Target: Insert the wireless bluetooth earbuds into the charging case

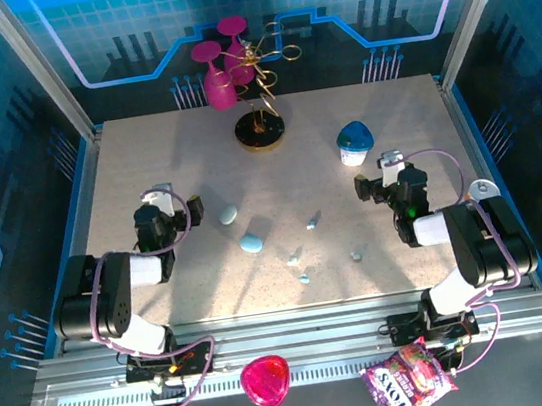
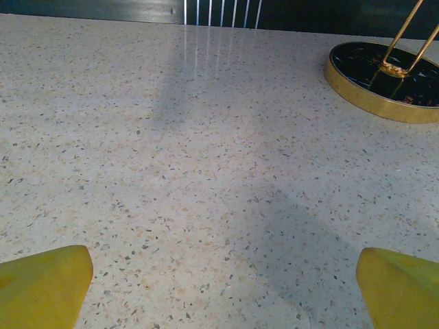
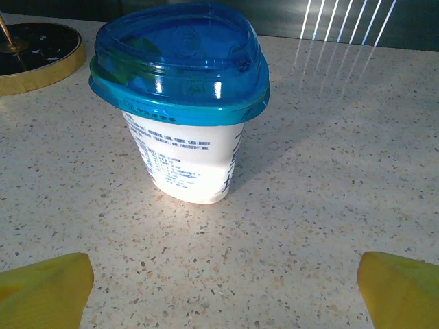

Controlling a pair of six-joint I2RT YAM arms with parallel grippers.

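The left end effector has its yellow fingertips spread wide at the two lower corners of its wrist view. Bare speckled table lies between them, and nothing is held or touched. The right end effector is spread just as wide and holds nothing. It stands apart from the cup, which is upright on the table straight ahead of it. This wrist view gives detail the overhead view does not: small print on the cup's white wall and a blue lid seated on the rim, so the contents are hidden. The left wrist view catches the gold-rimmed black base of a stand at its upper right, with gold wires rising from it. The overhead view shows the wireless bluetooth earbuds, four tiny pale buds lying loose on the table between the two arms, each apart from the others. All of them are outside the two light blue charging cases, which lie to their left, nearer the left arm. From that height I cannot tell whether the cases are open. At the far edge, pink wine glasses hang upside down from the stand.
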